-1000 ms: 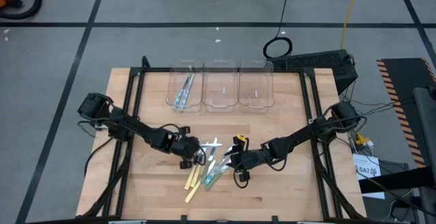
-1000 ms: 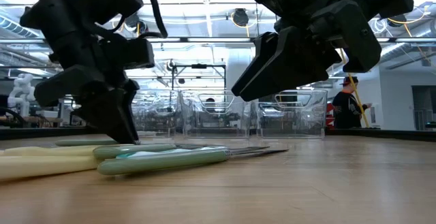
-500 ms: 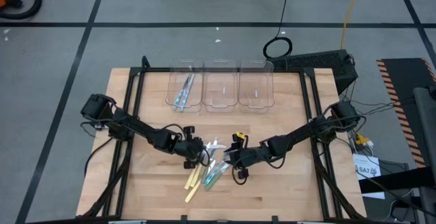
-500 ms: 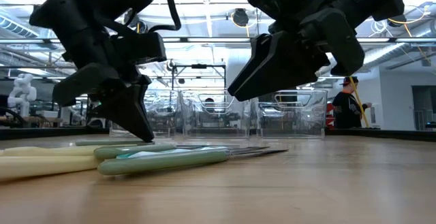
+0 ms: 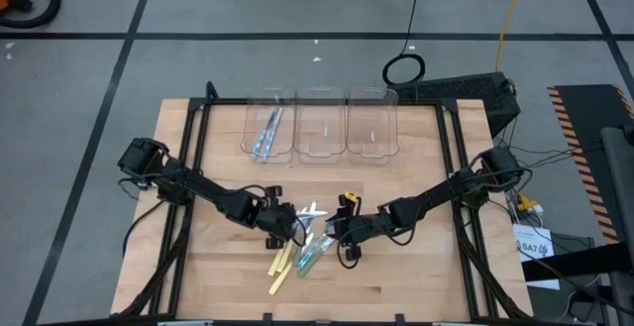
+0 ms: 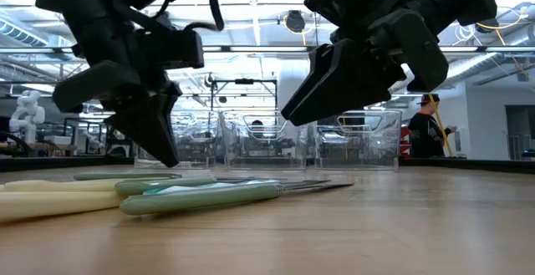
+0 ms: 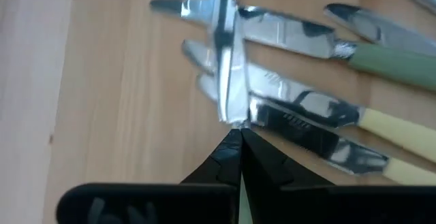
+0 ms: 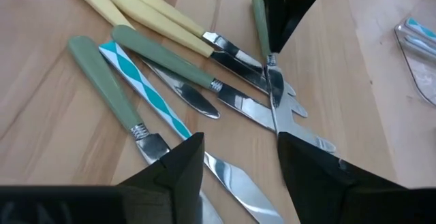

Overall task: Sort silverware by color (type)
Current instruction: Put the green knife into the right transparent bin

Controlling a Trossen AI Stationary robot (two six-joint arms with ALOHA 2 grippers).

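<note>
Loose silverware (image 5: 297, 250) lies in a pile on the wooden table, mid-near. In the right wrist view it shows as green-handled knives (image 8: 109, 81), pale yellow handles (image 8: 153, 13) and one blue-and-white striped handle (image 8: 146, 88). Blue utensils (image 5: 267, 133) lie in the left clear bin. My left gripper (image 5: 285, 225) is shut at the pile's far-left side, on a green-handled knife (image 8: 283, 105). My right gripper (image 5: 335, 235) hovers open above the pile's right side (image 8: 235, 159), touching nothing. My left gripper (image 7: 235, 134) comes from above, pointing down, its tips closed together on the knife's silvery neck (image 7: 228, 108), between blade and handle. The knife's blade (image 8: 300, 125) rests across the other knife blades. The green handle (image 8: 257, 13) runs on behind the fingers. Whether the knife is raised does not show.
Three clear bins (image 5: 319, 128) stand in a row at the table's far edge; the middle and right ones (image 5: 371, 128) hold no utensils. Bare wood lies right of the pile and along the near edge. Beyond the table a person (image 6: 426, 129) stands.
My left gripper has closed and shifted a little toward the table's right, onto the pile, then risen slightly. My right gripper has edged toward the table's left, over the pile, staying open.
</note>
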